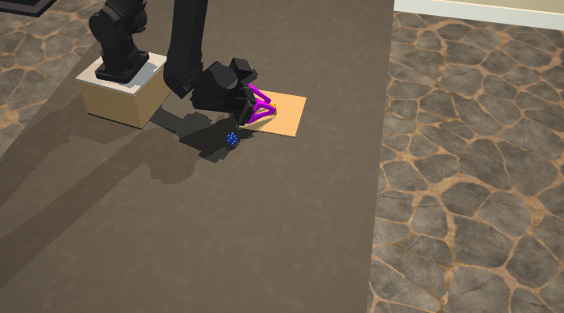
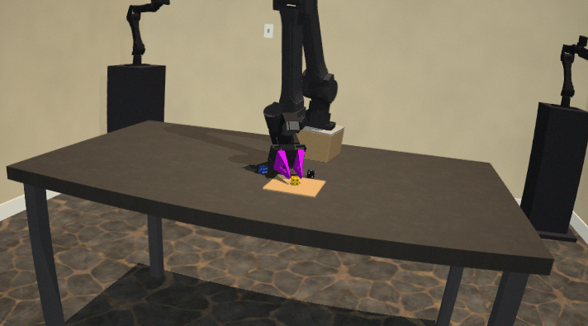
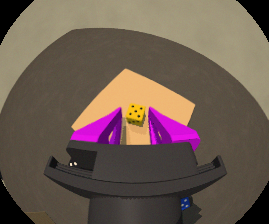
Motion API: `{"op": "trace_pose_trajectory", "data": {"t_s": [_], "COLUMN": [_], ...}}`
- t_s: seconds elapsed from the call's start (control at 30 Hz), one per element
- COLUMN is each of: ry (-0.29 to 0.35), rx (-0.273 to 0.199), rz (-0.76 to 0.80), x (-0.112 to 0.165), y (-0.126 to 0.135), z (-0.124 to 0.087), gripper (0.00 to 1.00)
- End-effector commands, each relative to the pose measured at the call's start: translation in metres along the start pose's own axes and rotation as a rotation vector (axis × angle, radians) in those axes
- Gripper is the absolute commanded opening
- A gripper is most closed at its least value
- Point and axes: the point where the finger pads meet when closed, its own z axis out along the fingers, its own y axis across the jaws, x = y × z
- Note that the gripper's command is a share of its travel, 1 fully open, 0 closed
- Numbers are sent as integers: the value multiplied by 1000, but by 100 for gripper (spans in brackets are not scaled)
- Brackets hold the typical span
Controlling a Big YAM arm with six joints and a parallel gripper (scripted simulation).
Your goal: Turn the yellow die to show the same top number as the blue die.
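Resting flat on mat (image 2: pixel 277 188): yellow die (image 2: pixel 295 181)

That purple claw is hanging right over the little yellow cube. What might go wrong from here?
The gripper is open, and the yellow die sits on the mat just below its fingertips. As the arm pulls away, a finger might clip the die and tip it onto another face. The blue die and black die lie close by on the table, so a sideways sweep may nudge one.
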Motion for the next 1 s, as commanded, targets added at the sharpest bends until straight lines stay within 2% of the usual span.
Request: {"op": "trace_pose_trajectory", "data": {"t_s": [0.0, 0.23, 0.47, 0.5, 0.97], "ry": [-3, -3, -6, 8, -5], "rx": [8, 8, -9, 0, 9], "rz": [-19, -19, -35, -9, -22], "x": [-4, -4, -7, 2, -41], "y": [-1, -1, 2, 0, -2], "z": [-14, -34, -31, -33, -55], "gripper": [34, 34, 34, 34, 34]}}
